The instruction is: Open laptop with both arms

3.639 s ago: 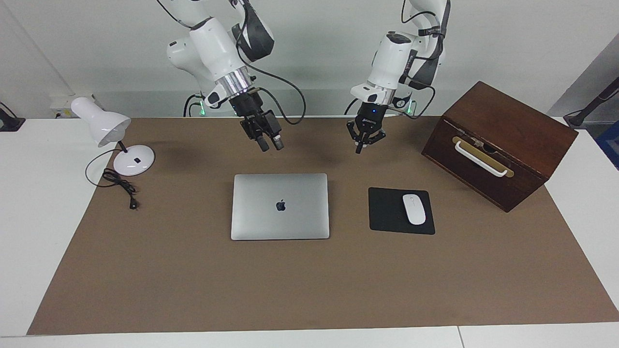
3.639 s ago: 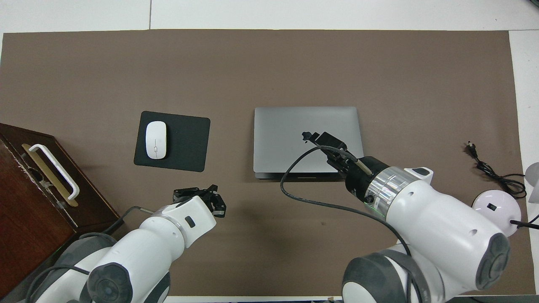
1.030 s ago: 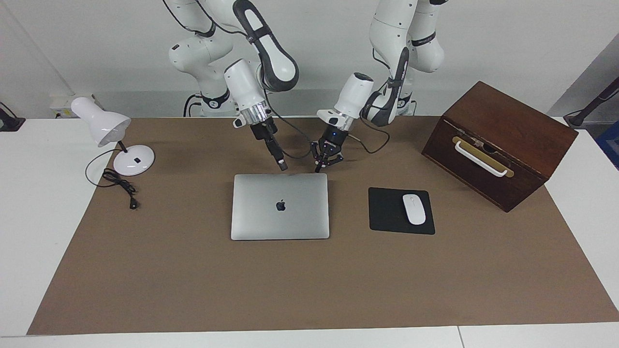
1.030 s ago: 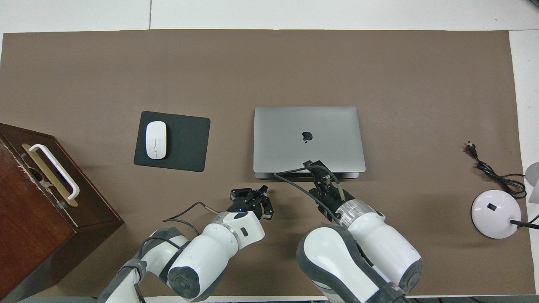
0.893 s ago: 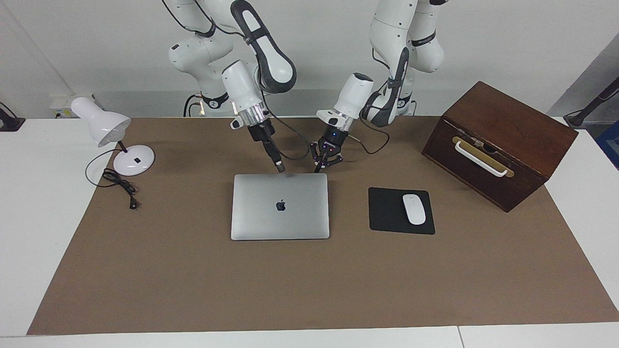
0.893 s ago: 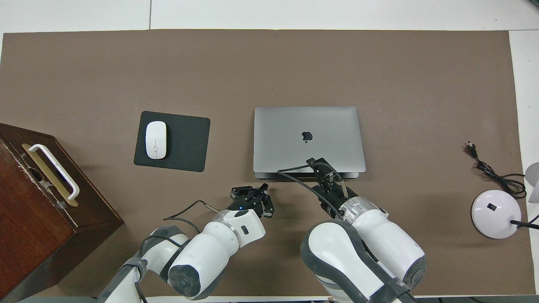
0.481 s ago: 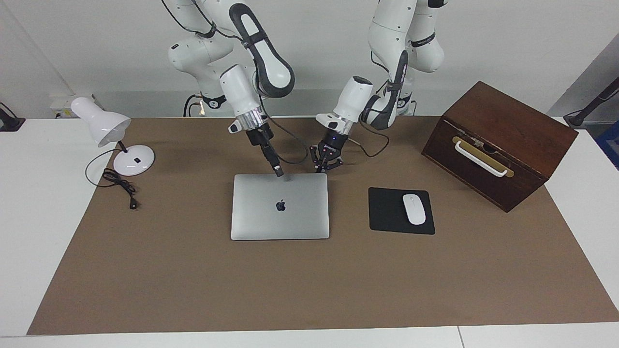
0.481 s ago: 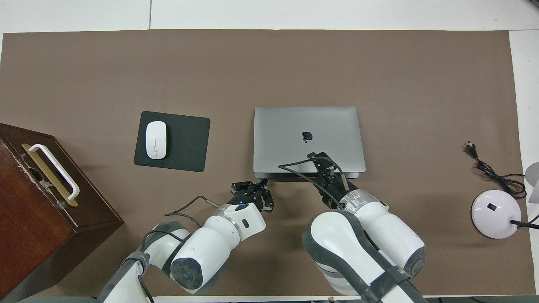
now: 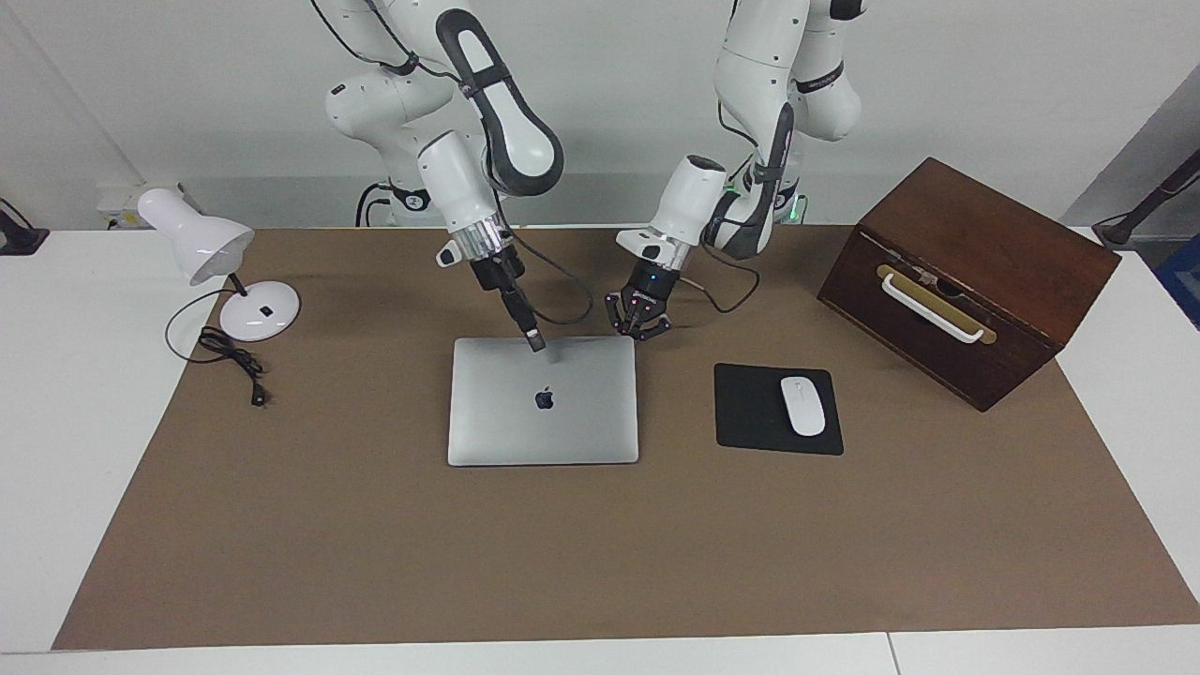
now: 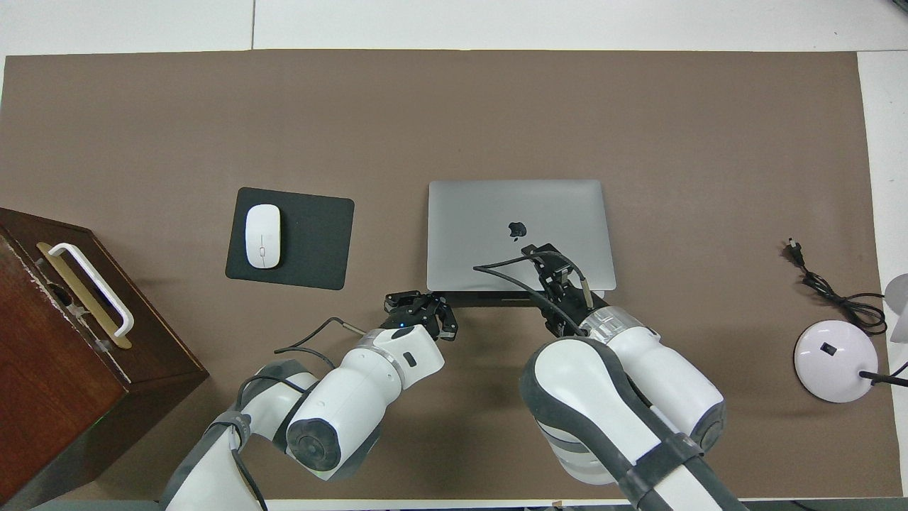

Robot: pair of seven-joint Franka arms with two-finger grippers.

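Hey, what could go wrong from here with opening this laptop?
The right gripper hangs over the lid of the shut laptop near the edge nearest the robots; pressing there might pin the lid or slide the laptop. The shut left gripper, at the corner, might slip off without catching the lid.

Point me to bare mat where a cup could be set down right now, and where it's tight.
Free: the wide strip of brown mat farther from the robots than the laptop and mouse pad; also between the laptop and the lamp. Crowded: the laptop's edge nearest the robots, with the right gripper over the lid and the left gripper beside its corner.
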